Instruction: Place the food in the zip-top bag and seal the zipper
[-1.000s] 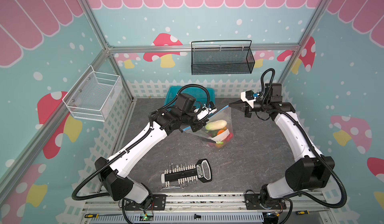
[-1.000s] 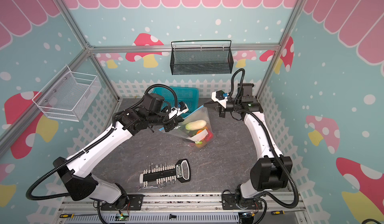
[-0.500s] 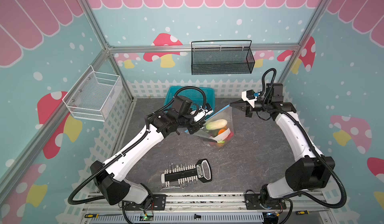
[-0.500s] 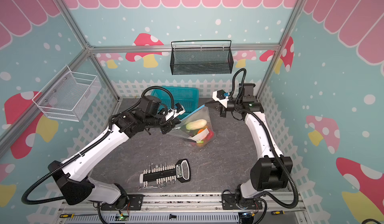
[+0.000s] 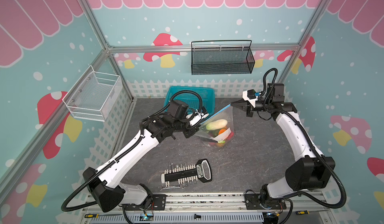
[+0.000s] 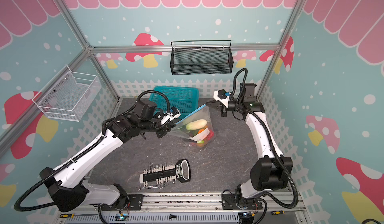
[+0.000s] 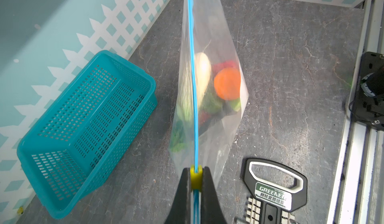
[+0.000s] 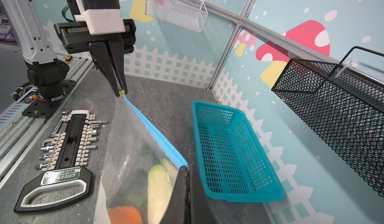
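Zipper tab (image 7: 196,176) in left claw (image 7: 195,169), wrist views only

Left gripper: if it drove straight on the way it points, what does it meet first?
The bag itself: the left gripper, shut on the zipper, points along that strip toward the right gripper holding the far end, likely next.

Both arms bend inward, tips facing. The left tool (image 5: 202,122) sits lower and nearer, the right tool (image 5: 232,104) higher and farther; each pinches a zipper (image 5: 217,113) end tight.

Glossy clear plastic bag (image 5: 224,114), matt plastic basket (image 5: 188,87)
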`<state>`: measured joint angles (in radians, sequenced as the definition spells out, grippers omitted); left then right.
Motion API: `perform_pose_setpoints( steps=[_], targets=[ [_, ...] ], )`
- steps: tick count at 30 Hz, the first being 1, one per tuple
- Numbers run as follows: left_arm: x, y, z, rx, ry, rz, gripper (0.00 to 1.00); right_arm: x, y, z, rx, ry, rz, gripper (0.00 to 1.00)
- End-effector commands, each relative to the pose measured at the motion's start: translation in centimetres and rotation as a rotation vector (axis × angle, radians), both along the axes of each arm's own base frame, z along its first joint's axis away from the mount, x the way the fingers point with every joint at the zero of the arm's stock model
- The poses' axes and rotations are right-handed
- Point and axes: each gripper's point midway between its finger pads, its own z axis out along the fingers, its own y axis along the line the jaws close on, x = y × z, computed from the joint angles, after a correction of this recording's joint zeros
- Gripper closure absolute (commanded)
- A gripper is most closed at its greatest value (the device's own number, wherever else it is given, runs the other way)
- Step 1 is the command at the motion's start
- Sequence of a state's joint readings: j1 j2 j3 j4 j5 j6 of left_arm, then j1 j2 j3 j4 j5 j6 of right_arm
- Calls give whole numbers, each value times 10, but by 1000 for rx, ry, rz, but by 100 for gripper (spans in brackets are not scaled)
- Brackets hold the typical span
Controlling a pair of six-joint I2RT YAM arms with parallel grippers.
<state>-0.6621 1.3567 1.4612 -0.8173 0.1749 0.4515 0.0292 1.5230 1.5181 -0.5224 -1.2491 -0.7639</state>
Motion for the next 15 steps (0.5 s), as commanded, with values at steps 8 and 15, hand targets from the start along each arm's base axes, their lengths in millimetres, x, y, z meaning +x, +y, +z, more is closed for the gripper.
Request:
perform_pose_setpoints(
  steps=[8, 15],
  targets=[
    [-20, 31, -21, 86, 69, 54, 99, 7, -10, 14, 3, -63, -29, 100],
    [-27, 41, -22, 94, 68, 77, 98, 6, -10, 14, 8, -61, -23, 100]
  ],
)
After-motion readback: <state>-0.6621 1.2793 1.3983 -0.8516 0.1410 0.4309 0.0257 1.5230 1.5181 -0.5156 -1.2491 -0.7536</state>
